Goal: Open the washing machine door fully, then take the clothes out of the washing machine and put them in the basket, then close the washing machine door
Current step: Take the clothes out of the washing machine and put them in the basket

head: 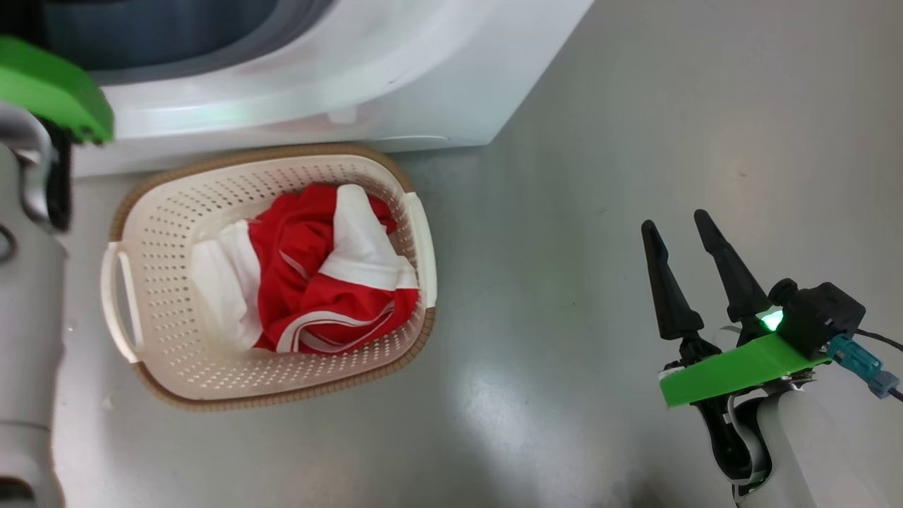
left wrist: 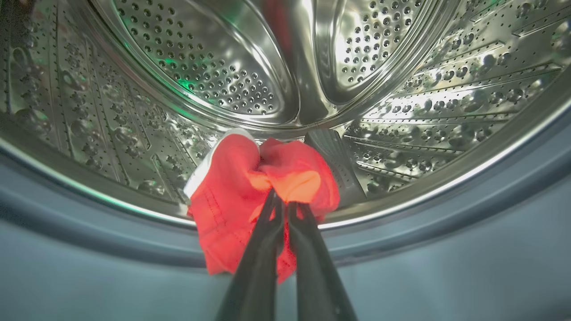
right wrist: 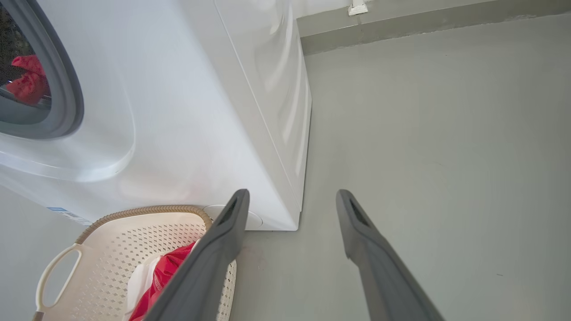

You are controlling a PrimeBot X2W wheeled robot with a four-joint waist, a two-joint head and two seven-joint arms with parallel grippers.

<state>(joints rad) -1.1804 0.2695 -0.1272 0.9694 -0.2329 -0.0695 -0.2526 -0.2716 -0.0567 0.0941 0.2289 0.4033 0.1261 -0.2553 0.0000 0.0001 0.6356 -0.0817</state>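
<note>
Currently the left end effector pinches a red garment at the mouth of the washing machine; the right end effector hangs spread and empty beside the basket holding more clothes.

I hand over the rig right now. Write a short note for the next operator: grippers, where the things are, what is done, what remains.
Left gripper: fingers shut on a red garment at the mouth of the drum.
Right gripper: open, empty, above the floor to the right of the basket.
Basket: on the floor before the washing machine, red and white clothes already inside.
Done: door open, some clothes moved.
Remaining: bring the held garment to the basket, close the door.
</note>
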